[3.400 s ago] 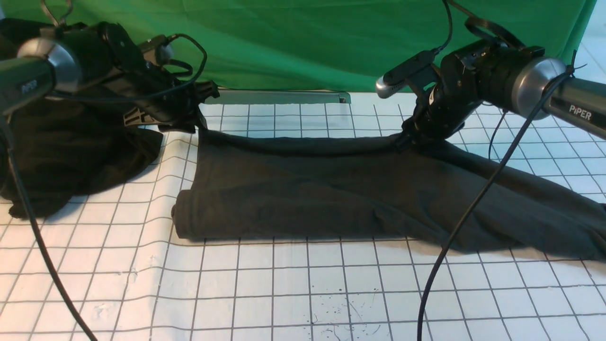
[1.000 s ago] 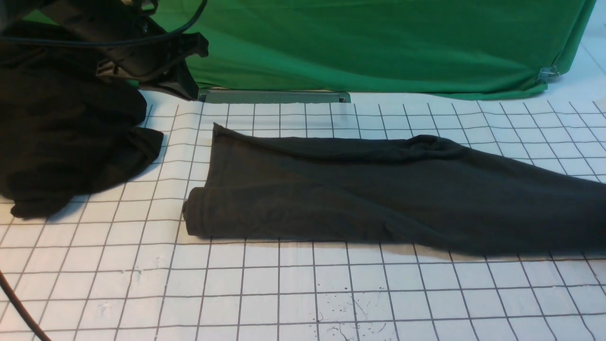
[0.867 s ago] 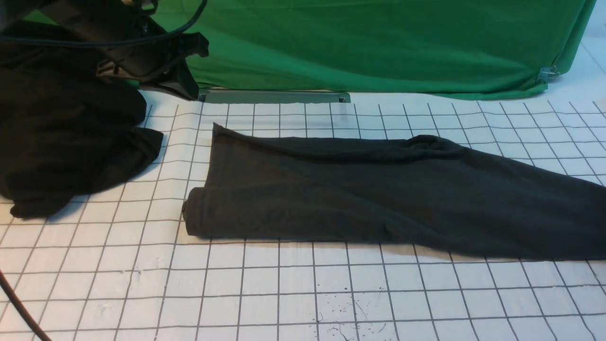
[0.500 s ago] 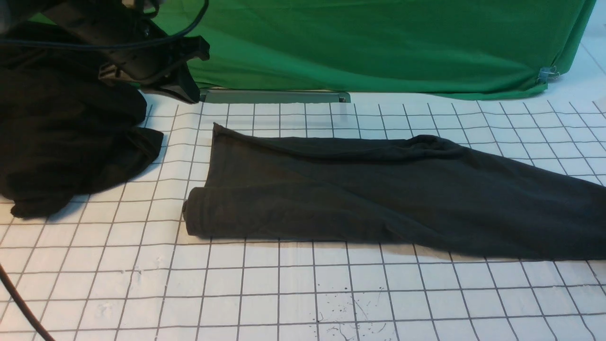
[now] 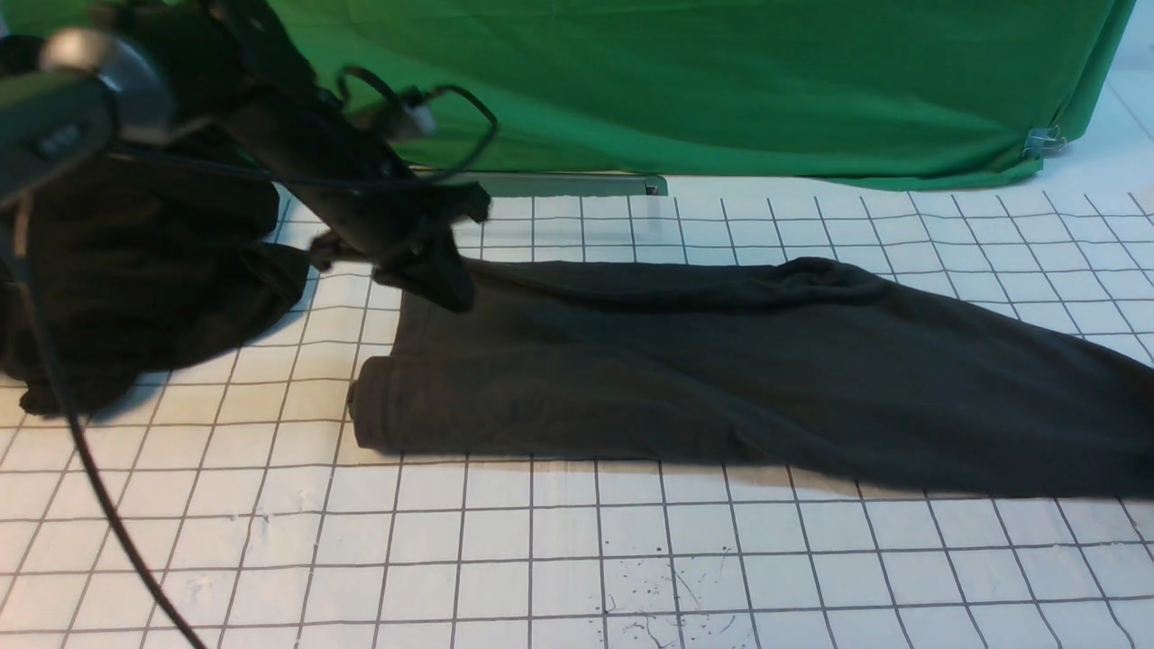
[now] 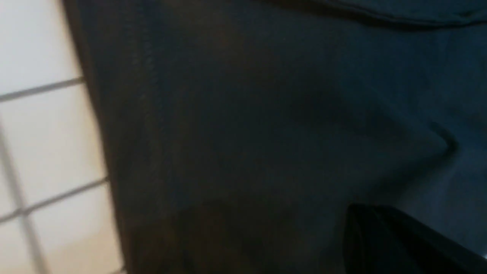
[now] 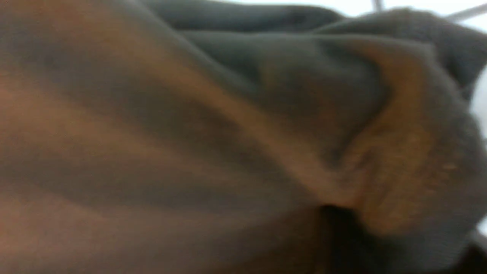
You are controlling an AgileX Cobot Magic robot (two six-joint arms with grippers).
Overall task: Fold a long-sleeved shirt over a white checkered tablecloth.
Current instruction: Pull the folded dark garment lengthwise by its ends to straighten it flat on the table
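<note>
The long-sleeved shirt (image 5: 721, 370) lies as a long folded band on the white checkered tablecloth (image 5: 541, 541); the left gripper (image 5: 440, 281), blurred, is at the shirt's far corner nearest the black cloth heap (image 5: 135, 288), its grip impossible to tell

My left hand (image 5: 455, 252) is smearing into blur and hiding the shirt's (image 5: 721, 361) far left corner; I'm not making out its grip. The shirt's right end is running past the edge.
</note>
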